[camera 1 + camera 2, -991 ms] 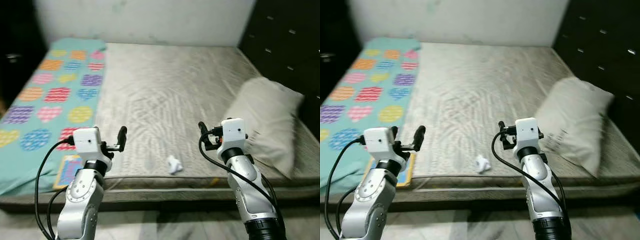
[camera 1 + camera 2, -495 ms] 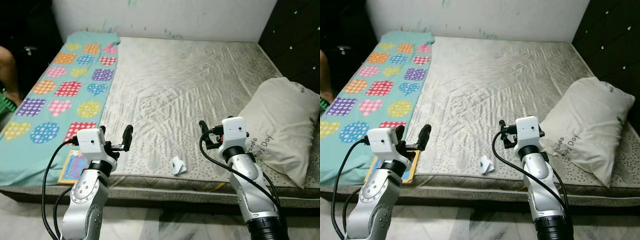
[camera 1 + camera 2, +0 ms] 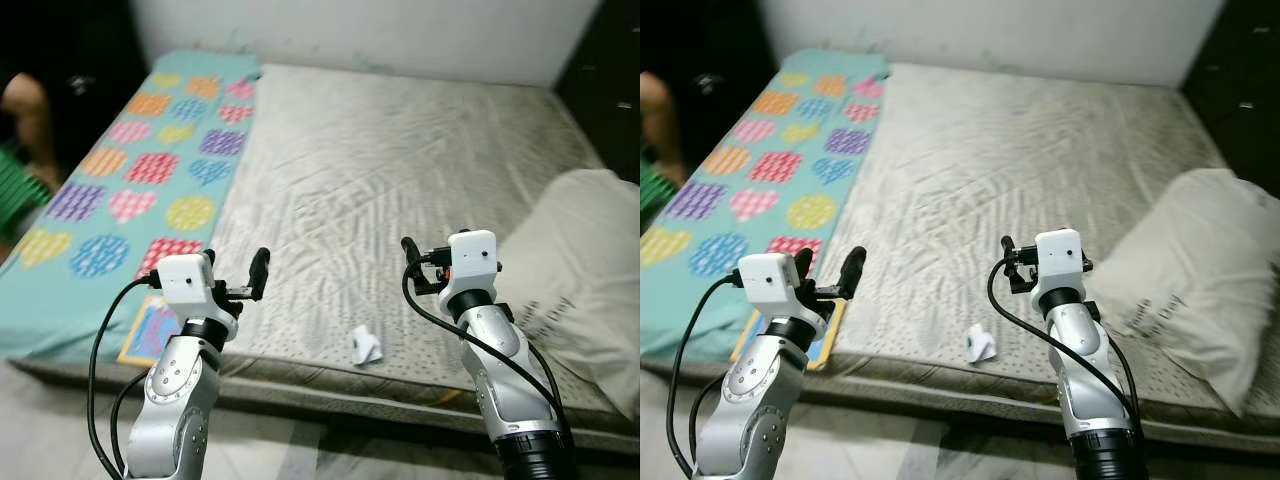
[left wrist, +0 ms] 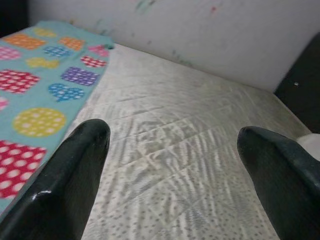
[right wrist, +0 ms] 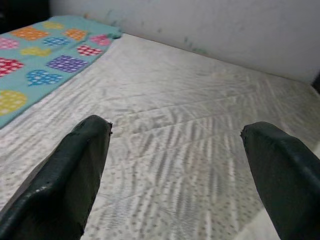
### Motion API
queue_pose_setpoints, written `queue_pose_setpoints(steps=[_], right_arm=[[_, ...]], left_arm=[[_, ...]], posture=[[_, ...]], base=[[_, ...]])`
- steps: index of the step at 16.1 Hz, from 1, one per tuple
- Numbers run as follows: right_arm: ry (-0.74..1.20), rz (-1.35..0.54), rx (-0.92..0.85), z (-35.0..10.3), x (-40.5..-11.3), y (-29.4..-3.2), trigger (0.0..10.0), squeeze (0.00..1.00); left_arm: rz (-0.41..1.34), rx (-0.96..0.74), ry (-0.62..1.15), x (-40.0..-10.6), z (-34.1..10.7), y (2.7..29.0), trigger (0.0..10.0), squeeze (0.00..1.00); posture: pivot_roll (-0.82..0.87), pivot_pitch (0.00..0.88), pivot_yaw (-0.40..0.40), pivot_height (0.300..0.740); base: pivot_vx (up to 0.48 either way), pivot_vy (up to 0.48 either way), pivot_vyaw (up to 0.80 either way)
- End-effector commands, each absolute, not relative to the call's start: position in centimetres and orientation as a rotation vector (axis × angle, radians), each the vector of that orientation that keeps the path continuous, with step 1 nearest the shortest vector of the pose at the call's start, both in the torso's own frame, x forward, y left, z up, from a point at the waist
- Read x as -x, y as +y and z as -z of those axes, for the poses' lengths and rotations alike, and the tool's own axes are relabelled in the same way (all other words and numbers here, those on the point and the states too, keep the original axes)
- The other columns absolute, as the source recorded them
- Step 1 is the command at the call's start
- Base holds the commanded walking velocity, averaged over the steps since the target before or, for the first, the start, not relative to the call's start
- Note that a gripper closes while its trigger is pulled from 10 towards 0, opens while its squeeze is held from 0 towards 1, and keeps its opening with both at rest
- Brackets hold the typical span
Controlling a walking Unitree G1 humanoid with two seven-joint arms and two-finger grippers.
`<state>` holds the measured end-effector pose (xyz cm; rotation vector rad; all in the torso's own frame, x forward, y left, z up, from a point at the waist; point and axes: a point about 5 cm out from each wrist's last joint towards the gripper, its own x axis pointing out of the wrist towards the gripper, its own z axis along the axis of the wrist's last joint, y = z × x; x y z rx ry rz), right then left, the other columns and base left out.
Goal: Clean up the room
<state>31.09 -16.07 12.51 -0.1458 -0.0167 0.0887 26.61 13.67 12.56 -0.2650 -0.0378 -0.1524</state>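
Robot faces the bed's [image 3: 400, 170] near edge, both arms raised over it. Left gripper [image 4: 172, 165] has fingers spread wide, holding nothing; right gripper [image 5: 180, 165] likewise. Crumpled white paper [image 3: 366, 345] lies near that edge, between the two arms. Small book [image 3: 152, 330] sits at the edge by the heart-patterned blanket [image 3: 140, 180]. Pillow [image 3: 585, 290] on the right. Wide bare mattress beyond the grippers.

Paper scrap [image 3: 366, 346] on mattress [image 3: 400, 180] edge
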Motion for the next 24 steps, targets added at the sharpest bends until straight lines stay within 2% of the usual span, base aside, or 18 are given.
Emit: queue_pose_setpoints(steps=[1,7,11,22,24], right_arm=[[-0.01,-0.089,0.136,-12.35,-31.08,-16.1,10.0,0.0],[-0.006,-0.072,0.112,-12.33,-31.15,-16.28,10.0,0.0],[-0.007,-0.07,0.115,-12.44,-31.26,-16.39,10.0,0.0],[-0.02,-0.076,0.129,-12.54,-31.3,-16.35,10.0,0.0],[-0.018,-0.077,0.134,-12.45,-31.29,-16.4,10.0,0.0]], left_arm=[[0.141,0.26,-0.028,-26.55,-12.45,13.86,10.0,0.0],[0.138,0.262,-0.031,-26.65,-12.5,13.77,10.0,0.0],[0.139,0.285,-0.03,-26.75,-12.47,13.68,10.0,0.0],[0.146,0.276,-0.034,-26.89,-12.56,13.52,10.0,0.0],[0.144,0.269,-0.047,-26.87,-12.66,13.56,10.0,0.0]], posture=[[-0.04,0.07,-0.026,0.74],[-0.04,0.062,-0.024,0.74],[-0.05,0.059,-0.024,0.74],[-0.05,0.056,-0.023,0.74],[-0.05,0.056,-0.023,0.74]], base=[[0.0,0.0,0.0],[0.0,0.0,0.0],[0.0,0.0,-0.8],[0.0,0.392,-0.05],[0.0,0.0,0.0]])
